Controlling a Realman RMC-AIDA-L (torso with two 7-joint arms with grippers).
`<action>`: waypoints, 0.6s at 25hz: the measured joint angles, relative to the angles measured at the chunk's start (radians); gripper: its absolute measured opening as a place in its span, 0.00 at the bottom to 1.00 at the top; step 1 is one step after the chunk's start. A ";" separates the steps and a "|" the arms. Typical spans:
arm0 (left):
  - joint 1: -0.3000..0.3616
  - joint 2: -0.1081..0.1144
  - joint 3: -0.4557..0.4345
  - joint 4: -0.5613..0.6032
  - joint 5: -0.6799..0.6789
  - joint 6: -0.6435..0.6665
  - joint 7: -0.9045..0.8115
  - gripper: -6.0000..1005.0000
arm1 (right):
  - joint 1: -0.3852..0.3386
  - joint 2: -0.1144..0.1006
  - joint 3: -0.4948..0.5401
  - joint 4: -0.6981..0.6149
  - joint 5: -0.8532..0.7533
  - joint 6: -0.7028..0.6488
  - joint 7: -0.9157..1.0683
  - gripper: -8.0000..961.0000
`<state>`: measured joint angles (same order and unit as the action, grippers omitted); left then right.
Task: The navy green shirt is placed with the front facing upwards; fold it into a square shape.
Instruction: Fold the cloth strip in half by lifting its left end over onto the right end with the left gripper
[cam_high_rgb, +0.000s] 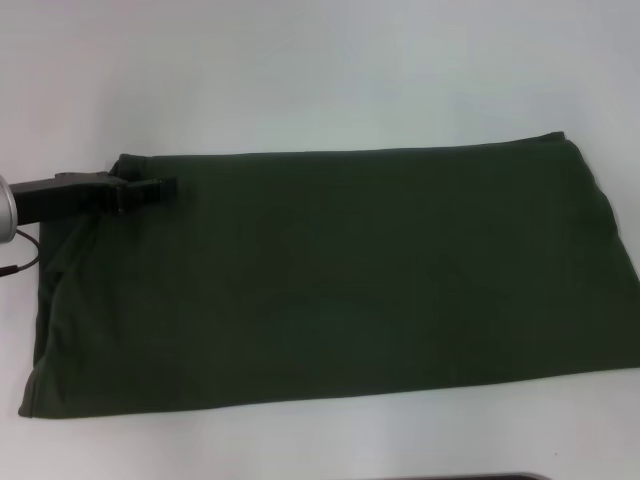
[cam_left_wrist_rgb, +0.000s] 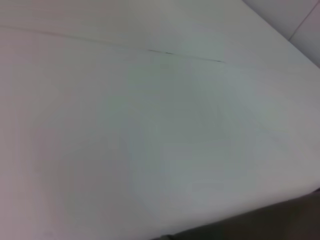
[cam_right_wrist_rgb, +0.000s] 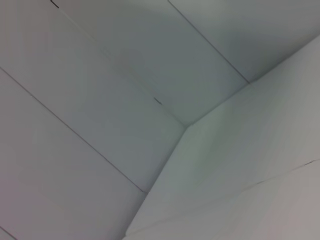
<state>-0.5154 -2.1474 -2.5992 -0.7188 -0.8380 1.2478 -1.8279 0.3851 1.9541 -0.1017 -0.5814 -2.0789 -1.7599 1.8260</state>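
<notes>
The navy green shirt (cam_high_rgb: 330, 275) lies on the white table (cam_high_rgb: 300, 70) as one long flat band running left to right. Only plain green cloth faces up; no lettering or collar shows. My left gripper (cam_high_rgb: 150, 190) reaches in from the left edge of the head view and rests over the shirt's far left corner. The left wrist view holds mostly pale table surface (cam_left_wrist_rgb: 150, 125), with a strip of dark cloth at the bottom right. My right gripper is out of view, and the right wrist view shows no shirt.
White table surrounds the shirt on the far side and along the near edge. A dark cable (cam_high_rgb: 25, 255) hangs under the left arm. The right wrist view looks at pale wall panels (cam_right_wrist_rgb: 125, 100) meeting in a corner.
</notes>
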 joint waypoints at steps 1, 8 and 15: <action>0.000 0.000 0.000 -0.001 -0.002 0.002 0.000 0.65 | 0.000 0.000 0.000 0.000 0.000 0.000 0.000 0.97; 0.022 0.000 -0.020 -0.061 -0.047 0.125 -0.001 0.64 | 0.000 0.000 0.000 0.000 0.000 -0.001 -0.006 0.97; 0.090 0.015 -0.026 -0.155 -0.144 0.261 -0.014 0.64 | -0.006 0.013 0.003 0.002 0.000 0.009 -0.042 0.97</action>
<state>-0.4249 -2.1325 -2.6249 -0.8736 -0.9821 1.5083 -1.8416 0.3787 1.9666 -0.0989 -0.5798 -2.0794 -1.7508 1.7837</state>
